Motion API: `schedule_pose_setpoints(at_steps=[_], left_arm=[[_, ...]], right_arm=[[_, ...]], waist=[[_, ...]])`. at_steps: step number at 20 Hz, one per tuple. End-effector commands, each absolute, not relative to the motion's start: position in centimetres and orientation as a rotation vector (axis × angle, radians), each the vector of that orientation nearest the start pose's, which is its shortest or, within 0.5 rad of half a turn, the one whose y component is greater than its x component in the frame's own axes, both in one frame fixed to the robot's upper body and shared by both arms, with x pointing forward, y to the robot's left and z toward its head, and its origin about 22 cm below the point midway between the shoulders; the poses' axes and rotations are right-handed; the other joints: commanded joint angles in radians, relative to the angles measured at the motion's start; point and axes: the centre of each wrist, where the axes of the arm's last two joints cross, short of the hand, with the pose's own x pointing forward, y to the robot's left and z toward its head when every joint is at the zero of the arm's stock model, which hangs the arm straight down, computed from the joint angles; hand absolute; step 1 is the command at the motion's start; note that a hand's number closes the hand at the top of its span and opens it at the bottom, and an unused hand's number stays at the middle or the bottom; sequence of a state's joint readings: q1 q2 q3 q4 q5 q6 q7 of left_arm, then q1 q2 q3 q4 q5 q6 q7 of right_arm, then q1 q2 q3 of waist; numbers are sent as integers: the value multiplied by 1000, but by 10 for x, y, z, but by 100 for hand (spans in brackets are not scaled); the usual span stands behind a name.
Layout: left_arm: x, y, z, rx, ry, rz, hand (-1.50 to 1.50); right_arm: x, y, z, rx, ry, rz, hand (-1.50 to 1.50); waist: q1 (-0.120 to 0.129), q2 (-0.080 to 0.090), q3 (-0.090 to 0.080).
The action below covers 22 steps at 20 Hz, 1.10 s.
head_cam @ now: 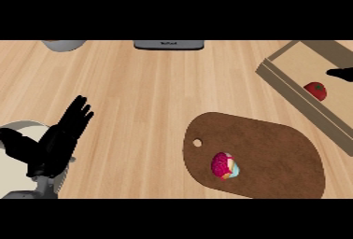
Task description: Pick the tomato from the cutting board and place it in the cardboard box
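Round red tomato [316, 89]; dark brown oval cutting board [276, 149]; tan cardboard box [307, 60]; small magenta item [222, 165], yellow and blue patches; pale wood-grain counter [138, 88]; black left robot hand [63, 135].

Seen from head height, looking steeply down onto the worktop [138, 93], facing away from the body. Close in: cutting board [276, 149] filling the near right, cardboard box [286, 86] cropped by the frame at far right, left hand [59, 140] entering at near left.
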<state>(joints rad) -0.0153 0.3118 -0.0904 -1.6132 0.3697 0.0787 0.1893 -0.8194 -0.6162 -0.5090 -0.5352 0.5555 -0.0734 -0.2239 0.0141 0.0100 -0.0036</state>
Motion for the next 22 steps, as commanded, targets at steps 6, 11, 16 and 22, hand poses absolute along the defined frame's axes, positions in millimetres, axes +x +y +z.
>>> schedule_pose_setpoints(at_steps=[6, 11, 16, 22], left_arm=[[247, 311, 55, 44, -1445, 51, 0], [250, 319, 54, 39, -1467, 27, 0], [248, 308, 54, 27, -1474, 31, 0], [264, 300, 65, 15, -1461, 45, 0]], right_arm=[[353, -497, 136, -835, -1564, -65, -150], [315, -548, 163, -801, -1595, -126, -150], [281, -576, 158, -768, -1616, -46, -150], [284, -572, 145, -758, -1621, -59, -150]], waist=[[-1, -7, 5], [11, 1, 6], [11, 0, 7], [16, 3, 8]])
